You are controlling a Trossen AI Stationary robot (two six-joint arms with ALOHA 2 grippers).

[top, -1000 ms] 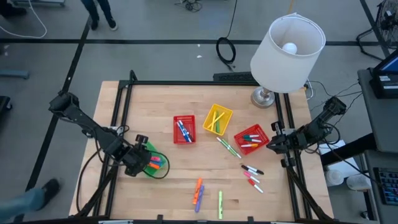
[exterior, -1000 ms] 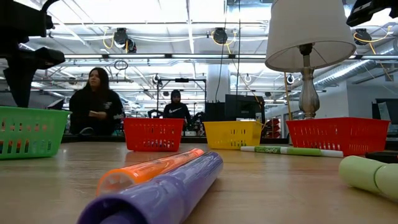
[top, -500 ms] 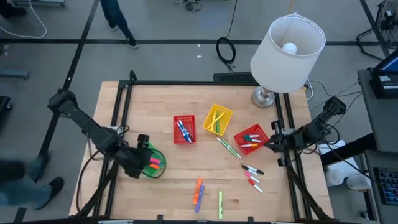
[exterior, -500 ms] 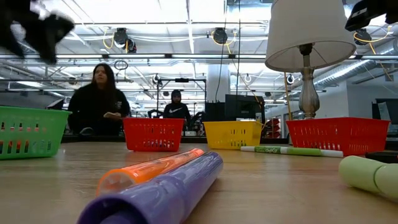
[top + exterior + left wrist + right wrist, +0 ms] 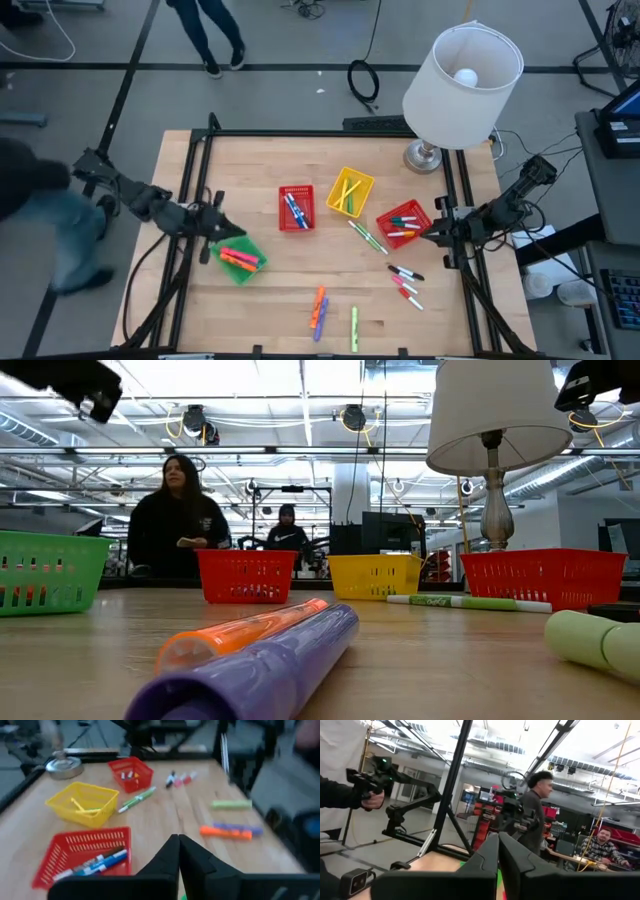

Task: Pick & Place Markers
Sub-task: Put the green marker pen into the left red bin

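Loose markers lie flat on the wooden table (image 5: 270,300): an orange and a purple one (image 5: 319,310) side by side near the front edge, a light green one (image 5: 354,328), two green-and-white ones (image 5: 368,237) and a few black-and-red ones (image 5: 405,280). More markers lie in the green basket (image 5: 238,260), two red baskets (image 5: 295,207) (image 5: 403,224) and a yellow basket (image 5: 350,191). My left gripper (image 5: 178,845) is shut and holds nothing, raised beside the green basket at the table's left edge. My right gripper (image 5: 498,842) is shut and holds nothing, raised at the right edge.
A table lamp (image 5: 462,75) stands at the back right on a metal base (image 5: 425,155). Black frame rails run along the left (image 5: 190,200) and right (image 5: 462,220) edges. A person (image 5: 40,220) stands just left of the table; others show across the room (image 5: 180,515).
My left gripper has risen off the green basket and moved a little toward the table's back edge, tipping up from pointing down to nearly level. The green basket now shows whole. A person has stepped up to the table's left side.
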